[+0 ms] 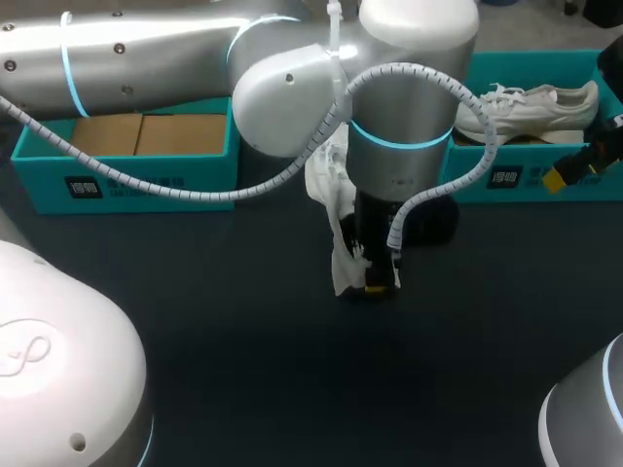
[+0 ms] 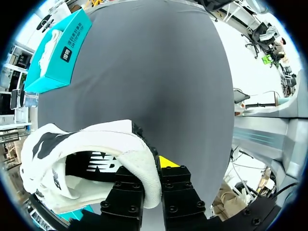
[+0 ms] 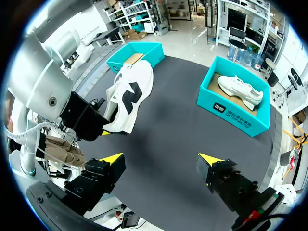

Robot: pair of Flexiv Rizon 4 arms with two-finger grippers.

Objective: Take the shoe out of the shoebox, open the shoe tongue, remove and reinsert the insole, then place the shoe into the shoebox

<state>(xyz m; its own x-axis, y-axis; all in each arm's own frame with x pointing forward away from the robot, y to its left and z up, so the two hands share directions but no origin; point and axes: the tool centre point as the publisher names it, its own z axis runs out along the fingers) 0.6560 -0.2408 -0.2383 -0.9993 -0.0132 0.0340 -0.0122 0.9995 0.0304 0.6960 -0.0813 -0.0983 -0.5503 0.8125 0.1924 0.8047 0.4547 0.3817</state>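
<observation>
**Left arm.** The left arm (image 1: 146, 49) enters from the left and reaches to the middle of the worktop (image 1: 292, 389). Its left end effector (image 1: 375, 282) points downward and is clamped on the white shoe (image 1: 328, 185). In the left wrist view, the two black fingers (image 2: 127, 195) pinch the padded rim of the shoe's opening from both sides. One yellow tip shows just beyond the rim.

**Task item.** The white shoe has black side markings. It is outside both boxes, near the centre of the worktop. In the right wrist view it stands on end in the grip. The gripped end is lowest and the other end is raised towards the far boxes. It appears to hang clear of the worktop, though contact cannot be ruled out. The dark insole (image 2: 94, 166) is visible inside the opening.

**Right arm.** The right end effector (image 3: 161, 161) sits at the right edge of the worktop. Its fingers are spread wide apart with nothing between them. It is well apart from the shoe.

**Boxes.** The empty shoebox (image 1: 127, 170) is teal and stands at the far left, with only a brown cardboard floor showing inside. The second shoebox (image 1: 526, 175), also teal, stands at the far right. The second shoe (image 1: 531, 105), which is white, lies flat inside it. The two boxes are well apart, and the left arm crosses between them.
</observation>
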